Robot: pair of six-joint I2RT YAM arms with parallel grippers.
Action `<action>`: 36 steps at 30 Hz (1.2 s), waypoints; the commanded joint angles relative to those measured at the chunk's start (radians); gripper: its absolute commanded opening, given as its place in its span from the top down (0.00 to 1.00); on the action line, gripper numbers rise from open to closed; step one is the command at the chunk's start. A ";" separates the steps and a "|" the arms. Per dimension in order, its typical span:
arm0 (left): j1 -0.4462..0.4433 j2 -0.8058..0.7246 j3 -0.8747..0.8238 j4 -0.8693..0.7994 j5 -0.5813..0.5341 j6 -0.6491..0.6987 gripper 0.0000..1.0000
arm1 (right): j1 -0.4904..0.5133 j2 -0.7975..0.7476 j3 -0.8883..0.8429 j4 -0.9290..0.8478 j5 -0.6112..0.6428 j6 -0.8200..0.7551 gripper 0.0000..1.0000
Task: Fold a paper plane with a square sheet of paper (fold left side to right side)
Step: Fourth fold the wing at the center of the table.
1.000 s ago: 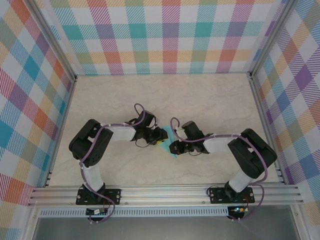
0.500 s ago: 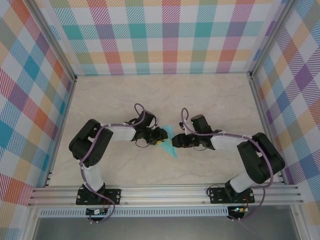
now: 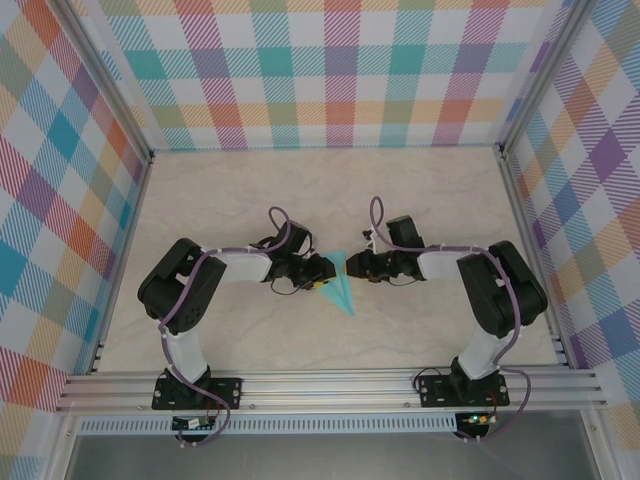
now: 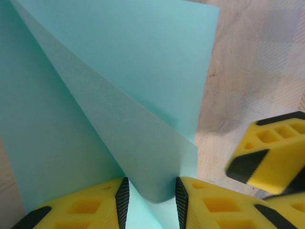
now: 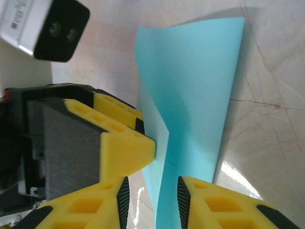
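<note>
Paper plane (image 3: 341, 288): part-folded turquoise sheet, judged featherlight, limp, easily creased; best taken at a folded edge. Left gripper (image 4: 149, 193): jaws part-way in, nipping a rounded fold that fans out ahead of its tips. Right gripper (image 5: 152, 188): jaws part-way apart astride the opposite edge, gap beside one pad, no pinch evident; both arms reach in low, tips facing across the paper

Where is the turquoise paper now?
In the top view, the turquoise paper lies near the middle of the table, between the left tool and the right tool, with a folded edge in the left tool's grip.
</note>
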 commanded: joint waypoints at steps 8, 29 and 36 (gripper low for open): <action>-0.008 0.006 0.004 -0.040 -0.036 0.018 0.66 | 0.003 0.083 0.048 0.072 -0.096 0.033 0.68; -0.008 0.005 0.006 -0.043 -0.036 0.021 0.66 | 0.024 0.154 0.085 0.069 -0.102 0.042 0.82; -0.008 0.003 0.005 -0.045 -0.036 0.022 0.66 | 0.024 0.112 0.087 -0.016 -0.022 -0.009 0.97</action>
